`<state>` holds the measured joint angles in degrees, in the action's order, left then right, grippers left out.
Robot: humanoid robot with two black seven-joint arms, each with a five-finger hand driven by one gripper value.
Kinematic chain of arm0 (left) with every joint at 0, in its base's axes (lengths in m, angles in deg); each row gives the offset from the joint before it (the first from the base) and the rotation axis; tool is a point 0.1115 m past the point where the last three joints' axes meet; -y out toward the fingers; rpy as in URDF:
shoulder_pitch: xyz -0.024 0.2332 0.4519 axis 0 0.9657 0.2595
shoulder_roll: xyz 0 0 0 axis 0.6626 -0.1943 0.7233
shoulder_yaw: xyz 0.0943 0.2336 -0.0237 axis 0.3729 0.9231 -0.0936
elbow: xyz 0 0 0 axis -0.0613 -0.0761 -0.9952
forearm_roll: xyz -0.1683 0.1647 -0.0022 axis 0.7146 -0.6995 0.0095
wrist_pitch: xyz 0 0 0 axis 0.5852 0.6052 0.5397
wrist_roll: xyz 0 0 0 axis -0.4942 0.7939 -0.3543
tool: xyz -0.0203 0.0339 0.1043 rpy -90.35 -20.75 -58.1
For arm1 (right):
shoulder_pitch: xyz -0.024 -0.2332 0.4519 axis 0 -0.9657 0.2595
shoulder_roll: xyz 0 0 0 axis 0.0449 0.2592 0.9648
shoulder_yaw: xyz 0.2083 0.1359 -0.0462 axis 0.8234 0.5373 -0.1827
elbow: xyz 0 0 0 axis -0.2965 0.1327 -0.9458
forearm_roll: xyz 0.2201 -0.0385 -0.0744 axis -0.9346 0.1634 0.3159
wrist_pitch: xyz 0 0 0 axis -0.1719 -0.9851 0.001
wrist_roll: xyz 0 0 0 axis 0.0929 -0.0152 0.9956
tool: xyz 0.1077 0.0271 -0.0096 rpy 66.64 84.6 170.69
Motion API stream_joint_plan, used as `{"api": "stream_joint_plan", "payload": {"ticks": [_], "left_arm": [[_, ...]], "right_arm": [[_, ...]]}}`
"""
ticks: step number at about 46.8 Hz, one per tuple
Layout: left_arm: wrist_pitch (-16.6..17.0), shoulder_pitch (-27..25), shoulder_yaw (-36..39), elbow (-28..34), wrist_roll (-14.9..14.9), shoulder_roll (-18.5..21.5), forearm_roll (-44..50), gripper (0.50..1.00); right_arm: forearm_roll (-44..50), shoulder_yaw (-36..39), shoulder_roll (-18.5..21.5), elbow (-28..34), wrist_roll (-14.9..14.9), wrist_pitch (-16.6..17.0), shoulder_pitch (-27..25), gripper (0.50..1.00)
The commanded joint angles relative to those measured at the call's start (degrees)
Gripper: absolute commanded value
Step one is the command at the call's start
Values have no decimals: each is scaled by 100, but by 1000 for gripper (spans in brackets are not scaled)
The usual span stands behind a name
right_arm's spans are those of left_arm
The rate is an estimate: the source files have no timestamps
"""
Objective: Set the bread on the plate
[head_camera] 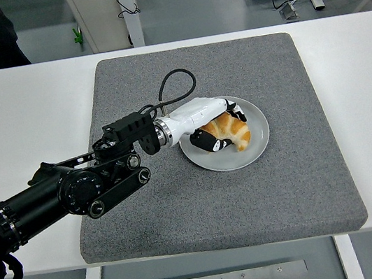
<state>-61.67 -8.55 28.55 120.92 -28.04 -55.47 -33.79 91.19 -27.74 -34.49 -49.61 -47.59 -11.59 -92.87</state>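
The left hand (213,125) clasps the bread (229,131) over the plate (254,120), hiding the bread's left part.

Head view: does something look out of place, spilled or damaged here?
Nothing stands out. The left hand holds the bread over the plate, which sits flat on the grey mat. No crumbs or damage are visible.

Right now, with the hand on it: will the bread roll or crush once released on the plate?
Probably won't roll: the bread is a curved croissant shape, lying low on the plate. Likely light and soft, so the left hand wrapped around it could dent it. Its flaky-looking crust may shed crumbs.
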Motion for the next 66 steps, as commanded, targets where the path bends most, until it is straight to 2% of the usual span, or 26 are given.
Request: {"api": "stream_joint_plan", "payload": {"ticks": [1, 8, 11, 14, 16, 18, 19, 21, 24, 27, 46, 53, 59, 66], "left_arm": [[67, 0, 40, 0, 0, 8, 2, 589], [75, 0, 40, 0, 0, 8, 2, 593], [67, 0, 40, 0, 0, 8, 11, 614], [67, 1, 40, 0, 18, 17, 28, 690], [67, 0, 40, 0, 26, 25, 81, 778], [67, 0, 40, 0, 53, 43, 151, 890], [58, 0, 40, 0, 79, 52, 177, 926], [49, 0, 40, 0, 193, 69, 230, 952], [31, -8, 40, 0, 430, 104, 274, 957], [23, -8, 49, 0, 545, 113, 292, 958], [-21, -70, -12, 79, 615, 342, 529, 965], [-21, -96, -83, 106, 896, 482, 933, 965], [-30, -79, -398, 106, 1028, 535, 1486, 966], [-21, -17, -953, 97, 1002, 605, 2909, 968]], "right_arm": [[-1, 0, 0, 0, 0, -2, 0, 1000], [7, 0, 0, 0, 0, -2, 0, 1000], [-1, 0, 0, 0, 0, -2, 0, 1000], [-1, 0, 0, 0, 0, -2, 0, 1000], [-1, 0, 0, 0, 0, -2, 0, 1000], [-1, 0, 0, 0, 0, -2, 0, 1000], [-1, 0, 0, 0, 0, 7, 0, 1000], [7, 0, 0, 0, 0, -2, 0, 1000], [-1, 0, 0, 0, 0, -2, 0, 1000], [7, 0, 0, 0, 0, -2, 0, 1000], [-1, 0, 0, 0, 9, -2, 0, 1000], [-1, 0, 0, 0, 0, -2, 0, 1000], [-1, 0, 0, 0, 0, -2, 0, 1000], [-1, 0, 0, 0, 0, 7, 0, 1000]]}}
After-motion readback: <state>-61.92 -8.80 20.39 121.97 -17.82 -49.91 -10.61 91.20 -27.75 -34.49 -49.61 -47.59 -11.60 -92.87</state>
